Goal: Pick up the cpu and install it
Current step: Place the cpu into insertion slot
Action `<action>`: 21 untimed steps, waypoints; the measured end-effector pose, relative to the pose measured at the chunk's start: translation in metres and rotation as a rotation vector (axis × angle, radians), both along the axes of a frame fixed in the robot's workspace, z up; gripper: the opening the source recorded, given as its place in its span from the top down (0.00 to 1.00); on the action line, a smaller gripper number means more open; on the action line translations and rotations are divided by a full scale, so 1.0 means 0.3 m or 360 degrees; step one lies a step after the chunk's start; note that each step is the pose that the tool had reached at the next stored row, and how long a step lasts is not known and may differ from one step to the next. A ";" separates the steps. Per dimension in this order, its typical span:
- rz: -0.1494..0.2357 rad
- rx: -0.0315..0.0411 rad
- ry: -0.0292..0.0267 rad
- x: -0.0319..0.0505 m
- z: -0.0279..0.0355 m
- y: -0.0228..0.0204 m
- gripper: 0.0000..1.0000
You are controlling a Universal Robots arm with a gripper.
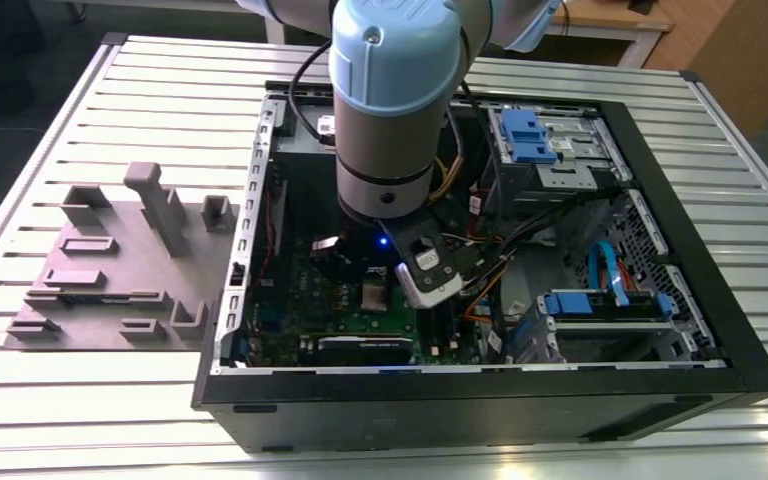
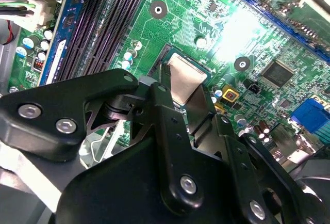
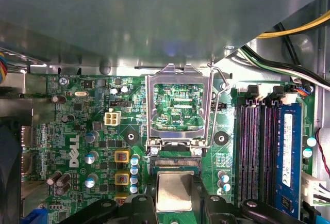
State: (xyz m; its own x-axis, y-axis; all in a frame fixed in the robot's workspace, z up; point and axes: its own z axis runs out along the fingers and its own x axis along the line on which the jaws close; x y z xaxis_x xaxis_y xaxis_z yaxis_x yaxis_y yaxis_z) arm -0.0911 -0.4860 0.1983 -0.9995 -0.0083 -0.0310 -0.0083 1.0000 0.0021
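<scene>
Silvery-grey cpu [image 3: 175, 190] lay flat between fingers [image 3: 203, 203], clamped narrow on two opposite edges. Socket [image 3: 175, 163] sat directly beneath; open load frame [image 3: 178, 105] stood just beyond (seated or hovering, could not tell). Gripper [image 2: 181, 82] deep inside black case [image 1: 491, 410].

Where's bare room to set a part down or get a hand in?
Free: table slats around the fixture, at the exterior view's left. Crowded: inside the case, with cables and the gripper on the cpu.
</scene>
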 end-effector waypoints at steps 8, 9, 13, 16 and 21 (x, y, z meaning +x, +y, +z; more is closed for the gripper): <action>0.0000 0.0000 0.00000 0.000 0.000 -0.001 0.54; 0.0000 0.0000 -0.00001 0.000 0.000 -0.001 0.54; 0.0000 -0.0003 0.00008 0.001 -0.001 -0.001 0.54; 0.0000 -0.0008 0.00175 0.005 -0.002 -0.001 0.54; -0.0006 -0.0014 0.00726 0.016 -0.007 -0.003 0.54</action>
